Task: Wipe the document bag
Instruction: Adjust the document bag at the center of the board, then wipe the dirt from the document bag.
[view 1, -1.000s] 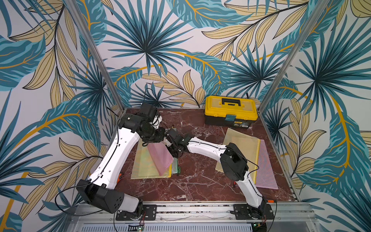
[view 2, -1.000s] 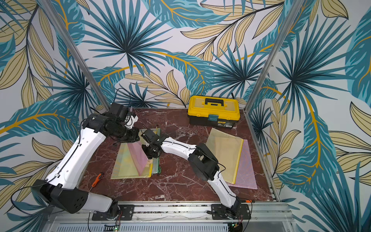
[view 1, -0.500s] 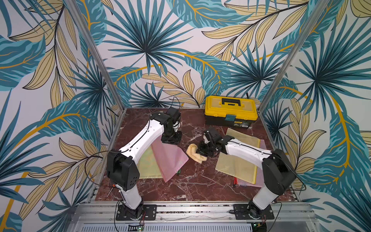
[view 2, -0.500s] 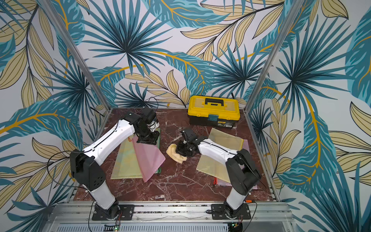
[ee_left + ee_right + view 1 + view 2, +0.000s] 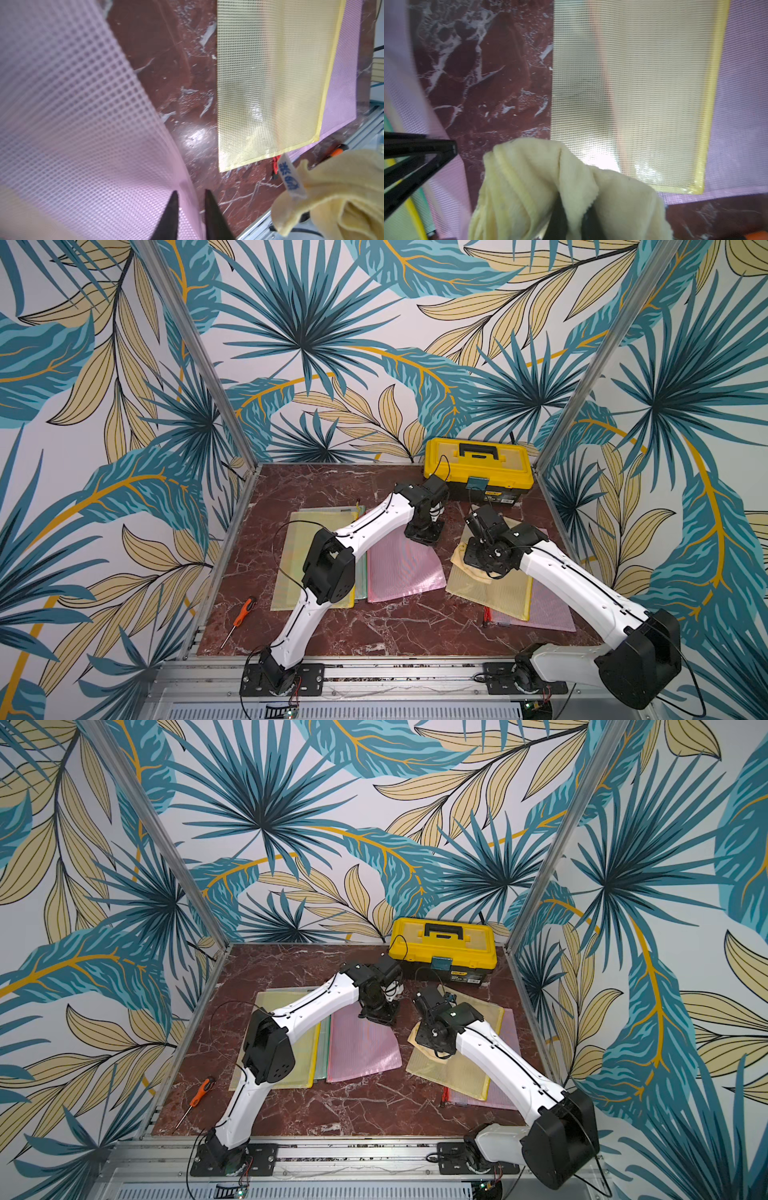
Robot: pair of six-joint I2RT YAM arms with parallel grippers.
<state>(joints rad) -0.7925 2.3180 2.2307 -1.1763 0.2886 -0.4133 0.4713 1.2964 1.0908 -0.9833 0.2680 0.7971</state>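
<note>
table (image 5: 374,630): red-brown marble, white veins.
pink bag (image 5: 399,568): translucent grid mesh, lying mid-table between the arms; its edge curls up at the left gripper.
toolbox (image 5: 478,468): yellow, black handle; front sticker too small to read.
cloth (image 5: 529,176): cream, bunched, over a yellow bag's (image 5: 490,593) corner.
left gripper (image 5: 191,195): fingers slightly apart, astride the pink bag's edge.
right gripper (image 5: 574,216): clamped on cloth.
tag (image 5: 289,176): white, on cloth; blue characters, unreadable.

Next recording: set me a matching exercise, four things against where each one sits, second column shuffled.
1 yellow plastic toolbox
2 orange-handled screwdriver
3 cream cloth
4 uncovered pink mesh document bag

a held by the right hand
b at the red marble table's back edge
c near the table's front left corner
d at the left hand

Pairs: 1-b, 2-c, 3-a, 4-d
</note>
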